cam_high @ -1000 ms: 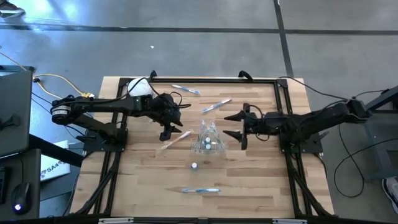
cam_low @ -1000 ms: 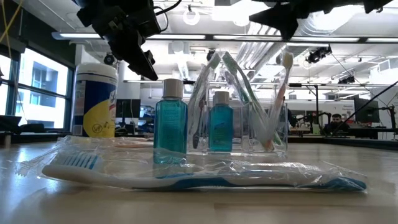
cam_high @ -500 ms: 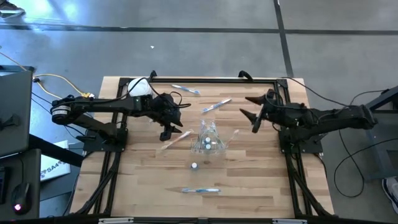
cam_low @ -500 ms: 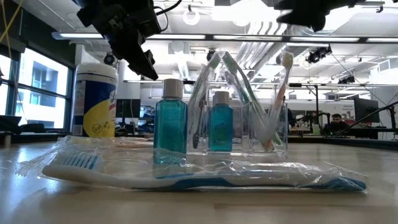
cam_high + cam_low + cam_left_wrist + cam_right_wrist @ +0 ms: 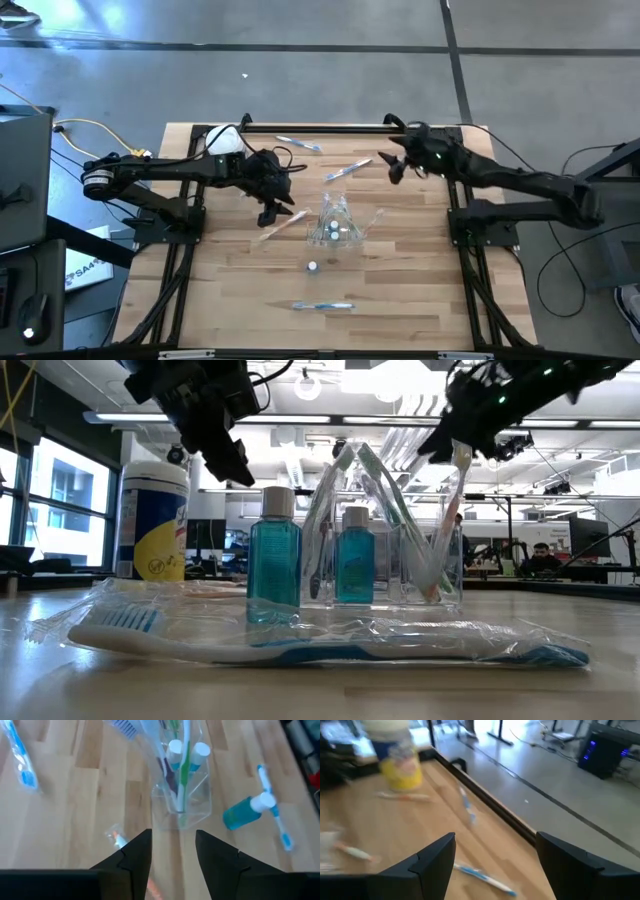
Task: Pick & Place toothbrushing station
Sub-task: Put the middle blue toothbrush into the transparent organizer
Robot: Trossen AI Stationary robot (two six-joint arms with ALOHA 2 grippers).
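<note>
The clear plastic cup (image 5: 335, 226) stands mid-table on its base, with several toothbrushes and two white-capped tubes upright in it; it also shows in the left wrist view (image 5: 180, 800) and the low view (image 5: 385, 550). My left gripper (image 5: 278, 208) hovers open just left of the cup, and the left wrist view shows its fingers (image 5: 172, 855) apart and pointing toward it. My right gripper (image 5: 389, 165) is open and empty above the table's far right part, away from the cup; its fingers (image 5: 495, 865) are wide apart. A teal bottle (image 5: 313, 266) stands nearer the front.
Wrapped toothbrushes lie loose: one near the front edge (image 5: 322, 305), two at the far side (image 5: 348, 170) (image 5: 298, 144), an orange one (image 5: 280, 226) under my left gripper. The yellow-labelled canister (image 5: 152, 520) stands at the far left.
My right gripper has drawn back from just right of the cup toward the table's far edge, staying open. The cup and everything in it have stayed put.
</note>
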